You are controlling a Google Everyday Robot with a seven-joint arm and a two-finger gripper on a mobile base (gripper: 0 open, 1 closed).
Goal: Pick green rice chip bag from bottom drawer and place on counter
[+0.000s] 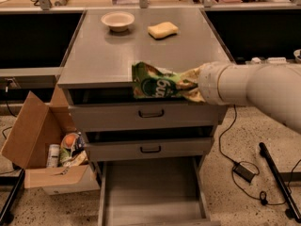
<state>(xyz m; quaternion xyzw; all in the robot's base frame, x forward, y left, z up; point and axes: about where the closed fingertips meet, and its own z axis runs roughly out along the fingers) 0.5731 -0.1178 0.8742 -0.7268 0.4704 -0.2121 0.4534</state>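
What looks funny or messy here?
The bottom drawer hangs wide open and bare. The green rice chip bag is up in the air, crumpled, at the front edge of the counter, pinched by the pincer. Nothing is spilled.

You saw little of the gripper (192,86) itself: it hung at the front edge of the counter (108,55), clamped on the green rice chip bag (155,83), whose crumpled right end wrapped over it. The arm (254,91) behind it ran off the right edge. The bag hid a stretch of that counter edge, the bottom drawer (150,187) well below the gripper was cut by the lower edge, and the packets (70,149) in the cardboard box (28,135), low to the gripper's left, were too small for you to read.
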